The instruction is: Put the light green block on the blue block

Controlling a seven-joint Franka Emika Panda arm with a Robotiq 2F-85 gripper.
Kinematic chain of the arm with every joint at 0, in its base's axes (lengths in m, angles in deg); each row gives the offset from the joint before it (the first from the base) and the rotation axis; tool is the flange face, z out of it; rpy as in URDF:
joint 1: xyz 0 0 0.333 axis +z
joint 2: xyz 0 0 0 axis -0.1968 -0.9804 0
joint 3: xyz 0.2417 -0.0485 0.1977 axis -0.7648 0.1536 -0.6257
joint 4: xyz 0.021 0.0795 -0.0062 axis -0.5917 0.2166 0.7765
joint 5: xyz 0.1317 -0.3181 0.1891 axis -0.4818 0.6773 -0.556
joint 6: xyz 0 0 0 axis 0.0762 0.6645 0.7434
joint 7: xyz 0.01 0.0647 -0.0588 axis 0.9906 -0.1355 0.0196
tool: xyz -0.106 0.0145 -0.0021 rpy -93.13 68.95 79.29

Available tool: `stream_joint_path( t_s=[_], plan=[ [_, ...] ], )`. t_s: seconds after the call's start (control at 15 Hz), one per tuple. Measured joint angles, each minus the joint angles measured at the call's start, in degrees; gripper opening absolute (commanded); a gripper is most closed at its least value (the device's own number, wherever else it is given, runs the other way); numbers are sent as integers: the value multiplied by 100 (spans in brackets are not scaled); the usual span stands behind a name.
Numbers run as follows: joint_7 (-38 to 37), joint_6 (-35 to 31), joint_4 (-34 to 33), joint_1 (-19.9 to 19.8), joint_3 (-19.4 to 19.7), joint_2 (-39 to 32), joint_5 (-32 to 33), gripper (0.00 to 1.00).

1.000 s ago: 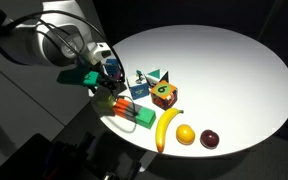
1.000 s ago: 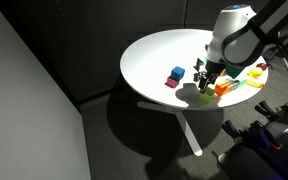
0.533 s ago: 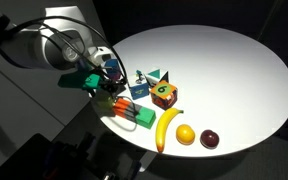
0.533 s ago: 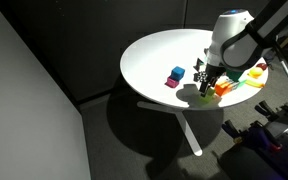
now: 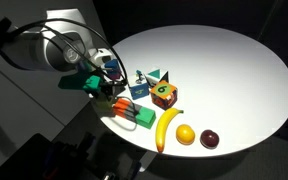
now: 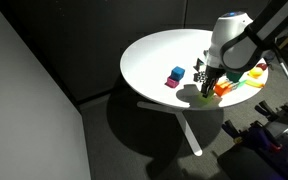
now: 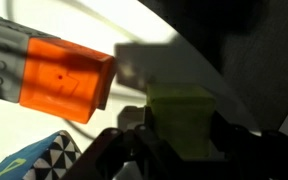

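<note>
Seemingly pinches the light green block (image 7: pixel 181 118) in the claw (image 7: pixel 179 135), risking a slip from a shallow hold or bumping the nearby orange block (image 7: pixel 64 78).

You've got a yellow plastic banana (image 5: pixel 167 127) at the near edge of the round white table (image 5: pixel 224 60). A round yellow fruit (image 5: pixel 186 134) and a dark red plum (image 5: pixel 210 139) sit to its right, and an orange numbered cube (image 5: pixel 163 94) is just behind.

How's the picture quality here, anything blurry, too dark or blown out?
Wrist view: soft and out of focus; the light green block and orange block sit very close to the lens, with dark shadow at top right. Both exterior views: fairly sharp, the table glaring white against a near-black room.
</note>
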Motion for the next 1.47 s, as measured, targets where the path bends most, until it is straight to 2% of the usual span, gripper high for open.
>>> stream_joint_path(
  t_s=[0.4, 0.8, 1.47],
  plan=[
    [-38, 59, -33, 44, 0, 76, 0, 29],
    [-174, 443, -216, 95, 0, 362, 0, 29],
    [-279, 1066, -979, 138, -31, 452, -114, 29]
  ],
)
